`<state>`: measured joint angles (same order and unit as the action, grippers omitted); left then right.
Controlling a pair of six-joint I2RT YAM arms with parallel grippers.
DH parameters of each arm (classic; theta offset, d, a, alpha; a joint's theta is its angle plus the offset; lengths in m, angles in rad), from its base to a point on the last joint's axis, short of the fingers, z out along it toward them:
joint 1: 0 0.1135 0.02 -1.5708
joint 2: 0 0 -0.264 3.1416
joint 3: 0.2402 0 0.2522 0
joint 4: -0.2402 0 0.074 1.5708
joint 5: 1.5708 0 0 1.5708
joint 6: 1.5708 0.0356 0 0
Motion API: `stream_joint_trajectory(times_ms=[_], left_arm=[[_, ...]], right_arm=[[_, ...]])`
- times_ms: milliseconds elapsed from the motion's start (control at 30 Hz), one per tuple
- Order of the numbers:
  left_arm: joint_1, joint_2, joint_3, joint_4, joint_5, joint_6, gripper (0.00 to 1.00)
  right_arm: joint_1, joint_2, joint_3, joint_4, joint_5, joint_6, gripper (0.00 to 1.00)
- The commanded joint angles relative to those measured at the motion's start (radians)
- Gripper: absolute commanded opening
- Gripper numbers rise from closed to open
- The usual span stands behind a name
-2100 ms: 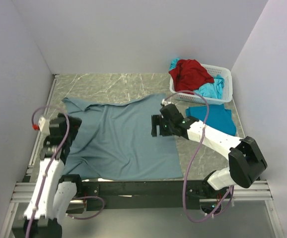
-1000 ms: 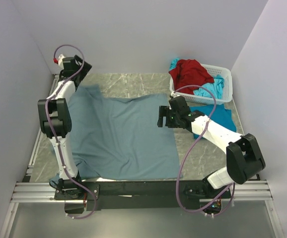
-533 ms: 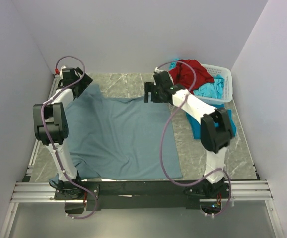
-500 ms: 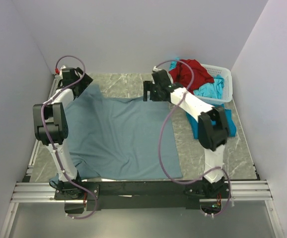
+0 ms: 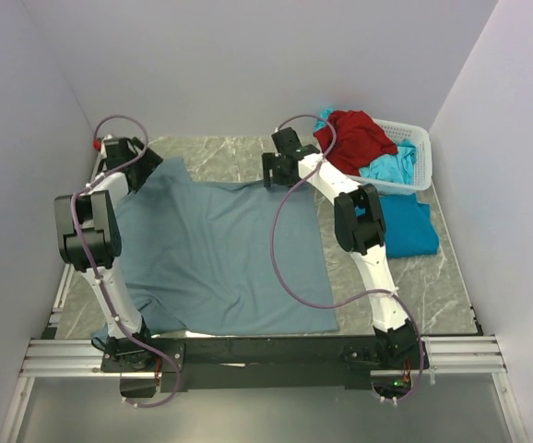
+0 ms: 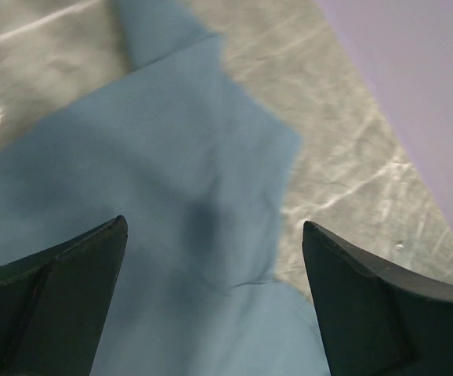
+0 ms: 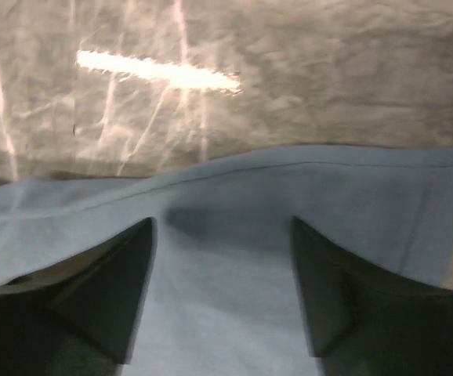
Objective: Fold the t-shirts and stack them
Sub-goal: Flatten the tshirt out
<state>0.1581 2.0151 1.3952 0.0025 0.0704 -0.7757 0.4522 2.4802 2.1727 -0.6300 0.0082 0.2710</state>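
Note:
The large grey-blue t-shirt (image 5: 220, 245) lies spread on the table. My left gripper (image 5: 140, 177) is open above its far left corner; the cloth (image 6: 203, 235) shows between the fingers (image 6: 50, 305). My right gripper (image 5: 268, 173) is open above the far right edge (image 7: 226, 235), holding nothing. A turquoise t-shirt (image 5: 405, 226) lies flat at the right. A red t-shirt (image 5: 351, 137) and more turquoise cloth (image 5: 391, 168) sit in the basket.
The white lattice basket (image 5: 416, 148) stands at the far right corner. Grey walls close in the left, back and right sides. Bare marble table (image 5: 220, 157) shows beyond the shirt. A black rail runs along the near edge.
Both arms swung from the shirt's middle out to its far edge. The left gripper went to the far left corner, the right to the far right edge. The shirt's far side now lies flatter.

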Motion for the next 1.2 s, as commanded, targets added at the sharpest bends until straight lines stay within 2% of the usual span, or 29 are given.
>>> stream_joint_trajectory(times_ms=[0,33,200,433,567,800,967,1167], left_arm=[[0.027,0.014,-0.062,0.040,0.043,-0.031,1.00],[0.032,0.014,-0.094,0.050,0.049,-0.043,0.99],[0.053,-0.006,-0.174,0.010,0.031,-0.059,0.99],[0.110,-0.176,-0.355,-0.085,-0.066,-0.082,0.99],[0.118,-0.240,-0.398,-0.128,-0.067,-0.066,1.00],[0.110,-0.286,-0.319,-0.159,-0.015,-0.043,0.99],[0.051,-0.343,-0.260,-0.220,-0.040,-0.013,1.00],[-0.015,-0.339,-0.272,-0.202,-0.055,0.013,0.99]], right_arm=[[-0.024,0.002,0.019,-0.022,-0.005,-0.003,0.72],[-0.024,0.003,0.016,-0.026,-0.005,0.000,0.67],[-0.036,-0.035,-0.049,-0.053,-0.025,0.007,0.70],[-0.041,-0.124,-0.226,-0.048,-0.043,0.028,0.71],[-0.043,-0.177,-0.278,-0.034,-0.054,0.040,0.72],[-0.040,-0.227,-0.263,-0.040,-0.045,0.022,0.76],[-0.032,-0.325,-0.344,0.006,-0.042,0.027,0.80],[-0.017,-0.402,-0.462,0.044,-0.037,0.039,0.82]])
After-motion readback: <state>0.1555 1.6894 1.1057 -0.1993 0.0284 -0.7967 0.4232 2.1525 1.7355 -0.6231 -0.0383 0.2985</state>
